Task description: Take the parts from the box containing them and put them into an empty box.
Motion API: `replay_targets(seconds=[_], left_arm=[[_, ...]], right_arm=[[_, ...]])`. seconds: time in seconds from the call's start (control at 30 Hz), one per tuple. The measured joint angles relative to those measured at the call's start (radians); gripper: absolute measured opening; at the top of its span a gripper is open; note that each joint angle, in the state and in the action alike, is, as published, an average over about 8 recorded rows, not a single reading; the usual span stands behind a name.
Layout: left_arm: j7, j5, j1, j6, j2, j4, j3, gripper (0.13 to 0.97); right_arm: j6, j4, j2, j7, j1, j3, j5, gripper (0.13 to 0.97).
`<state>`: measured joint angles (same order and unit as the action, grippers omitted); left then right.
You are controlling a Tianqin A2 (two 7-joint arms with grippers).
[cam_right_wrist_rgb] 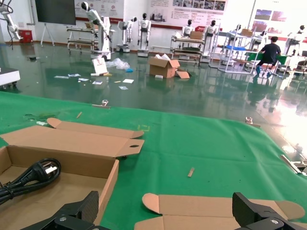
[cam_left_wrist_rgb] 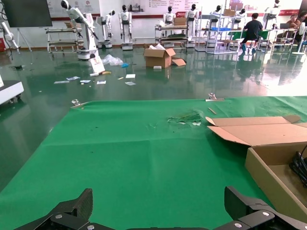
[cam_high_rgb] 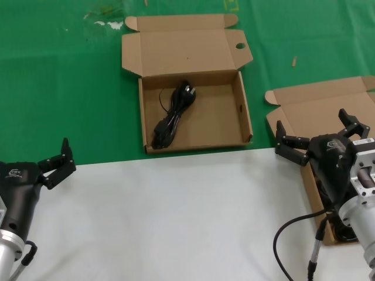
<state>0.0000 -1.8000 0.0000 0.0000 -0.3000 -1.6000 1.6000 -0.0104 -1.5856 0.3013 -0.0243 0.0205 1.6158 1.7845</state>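
Observation:
The cardboard box with a round hole in its lid flap [cam_high_rgb: 217, 120] lies open at the middle of the green mat. One black power cord [cam_high_rgb: 173, 117] lies in its left half. It also shows in the right wrist view [cam_right_wrist_rgb: 33, 175] and at the edge of the left wrist view [cam_left_wrist_rgb: 301, 165]. The box with plain rounded flaps [cam_high_rgb: 319, 108] lies open at the right. My right gripper [cam_high_rgb: 312, 120] hangs open and empty over it and hides most of its inside. My left gripper [cam_high_rgb: 53, 153] is open and empty at the far left, above the white table's edge.
A white table top [cam_high_rgb: 176, 216] fills the front and a green mat [cam_high_rgb: 58, 88] the back. A small wood scrap [cam_high_rgb: 294, 61] lies right of the holed box. White debris [cam_high_rgb: 108, 23] lies at the back left. My right arm's cable [cam_high_rgb: 293, 234] loops over the table.

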Motion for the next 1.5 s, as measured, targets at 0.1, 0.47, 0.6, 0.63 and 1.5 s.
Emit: replay_targets(seconds=[0.1,0.47,0.6,0.63,1.5], left_arm=[[0.0,0.0,0.0,0.0,0.0,0.0,0.0,0.966],[0.0,0.0,0.0,0.0,0.0,0.0,0.0,0.966],[0.0,0.0,0.0,0.0,0.0,0.0,0.0,0.966],[0.0,0.0,0.0,0.0,0.0,0.0,0.0,0.966],[0.0,0.0,0.0,0.0,0.0,0.0,0.0,0.966]], right_arm=[[0.0,0.0,0.0,0.0,0.0,0.0,0.0,0.966],[0.0,0.0,0.0,0.0,0.0,0.0,0.0,0.966],[0.0,0.0,0.0,0.0,0.0,0.0,0.0,0.966],[0.0,0.0,0.0,0.0,0.0,0.0,0.0,0.966],[0.0,0.0,0.0,0.0,0.0,0.0,0.0,0.966]])
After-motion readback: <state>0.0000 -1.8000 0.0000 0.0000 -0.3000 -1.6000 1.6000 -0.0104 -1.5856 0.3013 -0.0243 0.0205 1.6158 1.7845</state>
